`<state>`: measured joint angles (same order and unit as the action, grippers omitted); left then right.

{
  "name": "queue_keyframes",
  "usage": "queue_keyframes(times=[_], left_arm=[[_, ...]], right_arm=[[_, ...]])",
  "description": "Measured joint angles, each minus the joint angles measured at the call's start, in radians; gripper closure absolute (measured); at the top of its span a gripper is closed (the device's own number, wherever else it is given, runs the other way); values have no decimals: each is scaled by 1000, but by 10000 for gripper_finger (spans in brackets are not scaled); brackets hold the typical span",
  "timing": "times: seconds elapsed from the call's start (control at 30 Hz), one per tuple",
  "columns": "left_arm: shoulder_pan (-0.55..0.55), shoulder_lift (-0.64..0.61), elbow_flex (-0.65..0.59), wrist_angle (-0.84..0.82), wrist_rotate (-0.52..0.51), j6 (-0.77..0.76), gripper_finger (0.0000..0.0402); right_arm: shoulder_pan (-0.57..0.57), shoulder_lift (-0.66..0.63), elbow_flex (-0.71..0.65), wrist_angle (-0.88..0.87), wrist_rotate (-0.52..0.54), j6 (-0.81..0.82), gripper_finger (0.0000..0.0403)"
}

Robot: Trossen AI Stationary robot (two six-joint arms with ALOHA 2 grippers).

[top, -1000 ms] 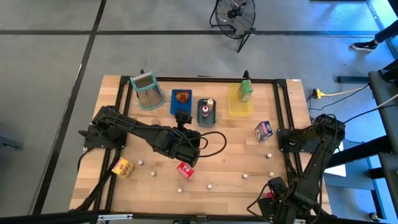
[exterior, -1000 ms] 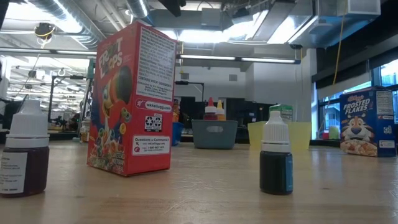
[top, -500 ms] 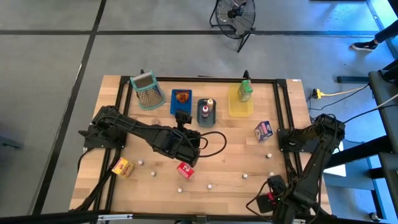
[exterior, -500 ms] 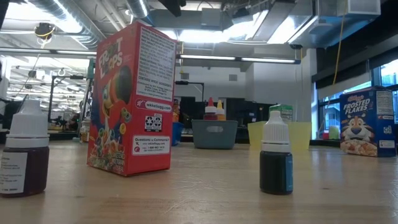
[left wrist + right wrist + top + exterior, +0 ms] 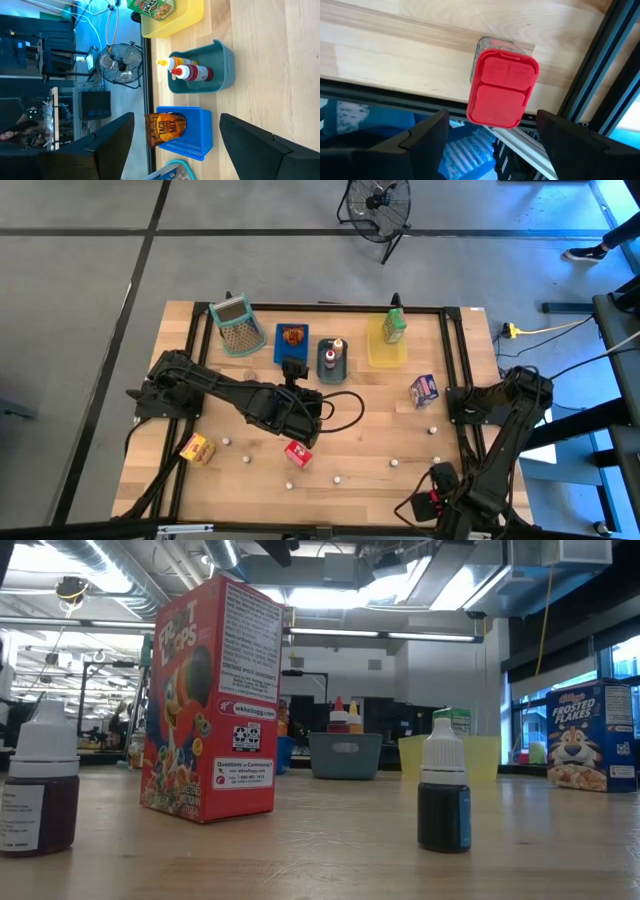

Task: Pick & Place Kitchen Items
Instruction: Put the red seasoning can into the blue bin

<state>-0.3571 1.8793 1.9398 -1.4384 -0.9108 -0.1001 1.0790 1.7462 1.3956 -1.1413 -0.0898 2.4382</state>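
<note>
You see a blue tray point(image 5: 192, 127) holding a brown packet point(image 5: 165, 127), a grey tray point(image 5: 215, 67) with two bottles point(image 5: 192, 74), and a yellow tray point(image 5: 185, 17).

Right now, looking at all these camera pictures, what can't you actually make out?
- High view: the small white-capped bottles on the table are too small to read.
- High view: the right gripper sits at the table's near edge over a red-lidded jar; its body is hidden under the lid.
- Left wrist view: the brown packet in the blue tray has blurred small print.

wooden table point(image 5: 380, 450) carries trays point(image 5: 386, 352), cartons point(image 5: 298, 453), tiny bottles point(image 5: 338, 478).
</note>
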Motion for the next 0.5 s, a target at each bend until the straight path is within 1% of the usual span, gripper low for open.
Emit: queue_keyframes(times=[0.3,0.5], left_arm=[[0,0,0,5,0,0,111],[0,0,0,7,0,0,111]], right_arm=[[0,37,0,-11,-7,1,100],[0,40,0,-11,-12,4,100]])
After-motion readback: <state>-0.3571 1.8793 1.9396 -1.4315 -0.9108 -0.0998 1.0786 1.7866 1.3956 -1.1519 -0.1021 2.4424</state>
